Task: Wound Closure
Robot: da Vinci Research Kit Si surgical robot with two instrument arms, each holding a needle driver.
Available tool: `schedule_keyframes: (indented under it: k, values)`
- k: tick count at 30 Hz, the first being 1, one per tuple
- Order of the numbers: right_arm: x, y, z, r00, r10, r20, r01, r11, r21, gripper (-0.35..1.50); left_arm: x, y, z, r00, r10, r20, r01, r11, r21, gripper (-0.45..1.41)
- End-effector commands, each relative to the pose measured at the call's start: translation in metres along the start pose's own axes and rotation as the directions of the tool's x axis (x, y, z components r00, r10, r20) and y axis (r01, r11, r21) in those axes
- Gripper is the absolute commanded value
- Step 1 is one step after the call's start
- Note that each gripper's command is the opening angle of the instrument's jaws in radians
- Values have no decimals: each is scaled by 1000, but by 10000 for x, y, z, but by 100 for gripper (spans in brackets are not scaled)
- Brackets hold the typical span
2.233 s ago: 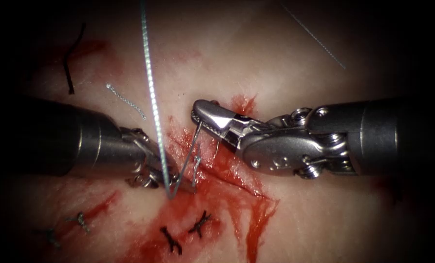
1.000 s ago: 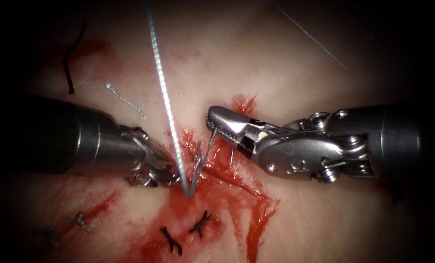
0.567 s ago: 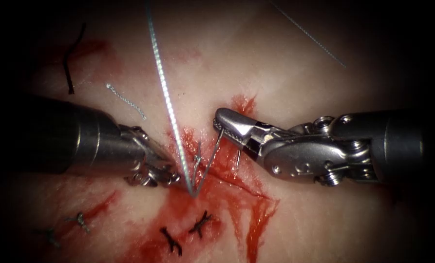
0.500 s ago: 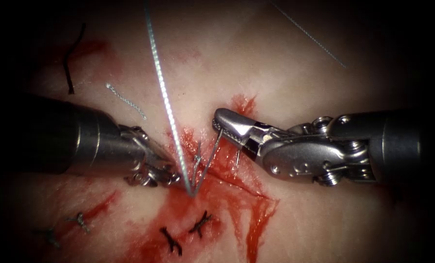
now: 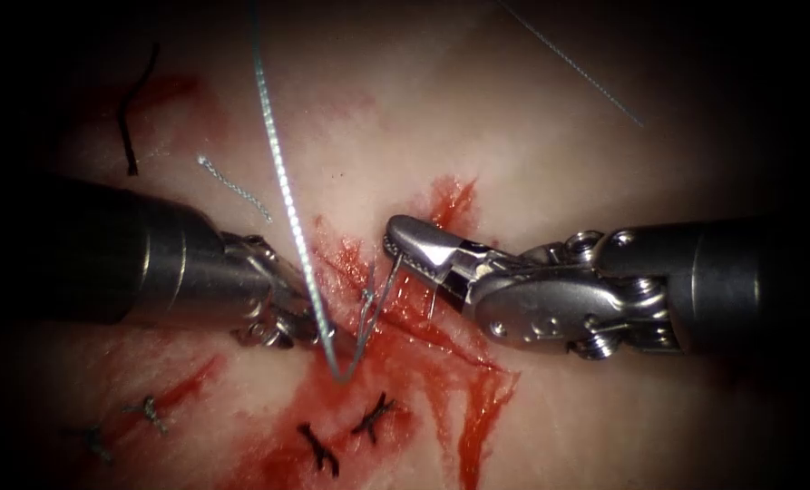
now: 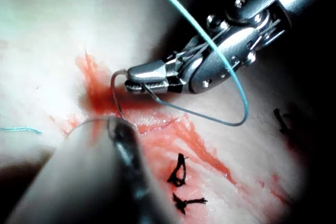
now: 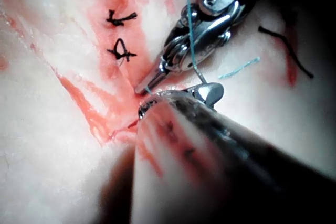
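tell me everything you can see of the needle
The needle is a thin, curved grey metal wire. The right tool has its fingers shut on it near one end; from there it curves behind and under them. Pale braided thread runs from that end, dips in a loop and then rises. The left tool lies close beside it.

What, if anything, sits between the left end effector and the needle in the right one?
The thread does. It drops past the tip of the left end effector, between it and the needle. The right end effector grips the needle near one end, above the cut.
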Motion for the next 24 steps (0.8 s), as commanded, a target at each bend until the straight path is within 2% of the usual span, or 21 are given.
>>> schedule_keyframes:
  k: [1,15,24]
  values:
    - [2,-6,8,1000,-7,2,7,1000,9,-35,2,1,7,1000,1,1,-1,1000,-1,-45]
    - [7,-13,7,988,-149,-30,151,986,72,-35,2,0,6,1000,1,2,-1,1000,-1,-45]
    - [9,-8,6,987,-155,-34,157,985,73,-35,2,0,7,1000,1,1,-1,1000,-1,-45]
